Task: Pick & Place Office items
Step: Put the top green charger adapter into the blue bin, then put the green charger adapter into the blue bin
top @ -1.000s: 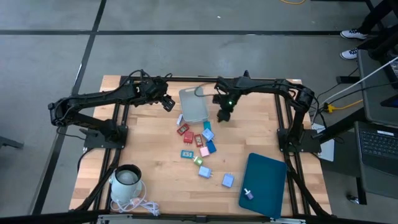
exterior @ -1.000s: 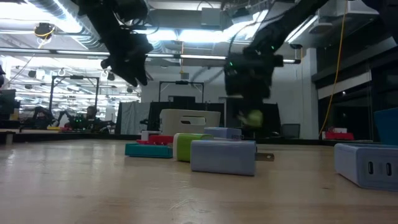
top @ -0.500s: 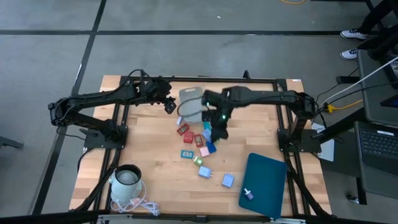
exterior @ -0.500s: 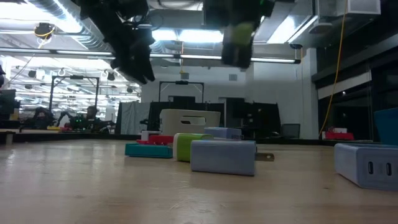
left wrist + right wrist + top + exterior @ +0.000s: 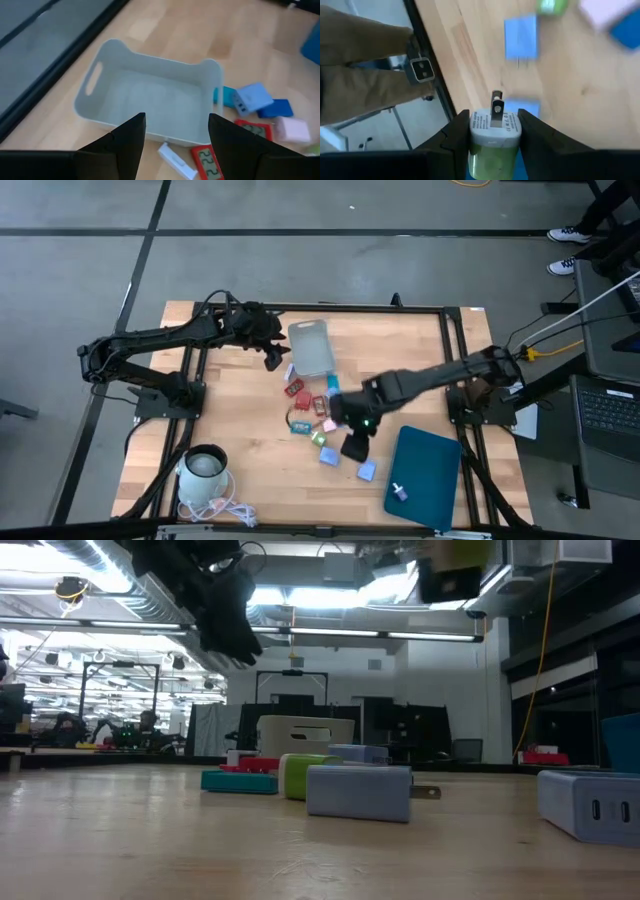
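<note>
Right gripper [image 5: 492, 137] swung from bin [image 5: 311, 347] toward tray [image 5: 428, 480], fingers clamped on green charger [image 5: 494, 145], left gripper [image 5: 176, 137] fingers wide over bin.

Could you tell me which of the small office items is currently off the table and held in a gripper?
The green-and-white plug adapter, clamped between the right gripper's fingers with its prongs pointing outward. The red, blue and pink pieces all lie on the wooden table.

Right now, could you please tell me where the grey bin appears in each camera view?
High view: grey bin at the table's far middle, beside the left pincer.
Low view: pale box at centre back.
Left wrist view: fills the centre.
Right wrist view: not in it.
Shared landmark: red timers just before it.
</note>
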Available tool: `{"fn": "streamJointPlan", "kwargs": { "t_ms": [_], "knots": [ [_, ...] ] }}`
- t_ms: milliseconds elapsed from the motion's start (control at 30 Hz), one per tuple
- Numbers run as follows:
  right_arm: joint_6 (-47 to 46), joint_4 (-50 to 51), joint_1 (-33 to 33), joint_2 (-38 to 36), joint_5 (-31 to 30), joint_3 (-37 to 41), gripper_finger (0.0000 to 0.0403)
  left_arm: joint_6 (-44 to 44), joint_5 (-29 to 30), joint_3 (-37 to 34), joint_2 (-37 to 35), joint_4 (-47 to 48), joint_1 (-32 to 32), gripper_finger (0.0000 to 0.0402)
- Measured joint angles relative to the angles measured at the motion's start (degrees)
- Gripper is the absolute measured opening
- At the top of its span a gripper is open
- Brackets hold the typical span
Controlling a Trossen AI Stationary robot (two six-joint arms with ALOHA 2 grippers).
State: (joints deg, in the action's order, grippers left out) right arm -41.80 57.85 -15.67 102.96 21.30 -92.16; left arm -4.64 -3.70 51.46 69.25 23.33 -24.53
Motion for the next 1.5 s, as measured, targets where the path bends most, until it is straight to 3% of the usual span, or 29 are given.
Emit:
{"fn": "streamJointPlan", "kwargs": {
  "t_ms": [267, 400, 533, 633, 767, 1100, 1367, 1500],
  "knots": [
    [-20.1, 4.2, -9.6, 0.0, -6.1, 0.3, 0.0134, 1.8, -1.4, 0.0, 0.0, 0.0, 0.0, 0.0212],
    [-35.2, 5.4, -16.1, -0.3, -6.5, 4.7, 0.0134, 1.9, -1.7, 0.0, 0.0, -0.1, 0.0, 0.0212],
    [-53.0, 0.1, -23.3, -1.8, -7.5, 9.8, 0.0134, 1.9, -1.9, 0.0, 0.0, -0.8, 0.0, 0.0212],
    [-67.8, -5.9, -27.4, -3.7, -13.2, 13.3, 0.0134, 1.8, -2.0, 0.0, 0.0, -1.9, 0.0, 0.0212],
    [-84.9, -5.9, -31.4, -4.7, -24.2, 17.4, 0.0134, 1.9, -4.4, 0.0, 0.2, -3.2, 0.0, 0.0212],
    [-85.2, -8.6, -30.0, -5.4, -26.6, 24.3, 0.0136, 1.6, -5.3, 0.0, 2.2, -3.5, 0.1, 0.0212],
    [-81.9, -8.0, -29.8, -5.6, -23.3, 24.9, 0.0284, 1.1, -6.9, 0.0, 2.3, -3.8, 0.2, 0.0212],
    [-82.2, -6.4, -30.3, -5.6, -22.8, 24.9, 0.0316, 1.2, -10.8, 0.0, 2.3, -5.1, 0.4, 0.0212]
  ]
}}
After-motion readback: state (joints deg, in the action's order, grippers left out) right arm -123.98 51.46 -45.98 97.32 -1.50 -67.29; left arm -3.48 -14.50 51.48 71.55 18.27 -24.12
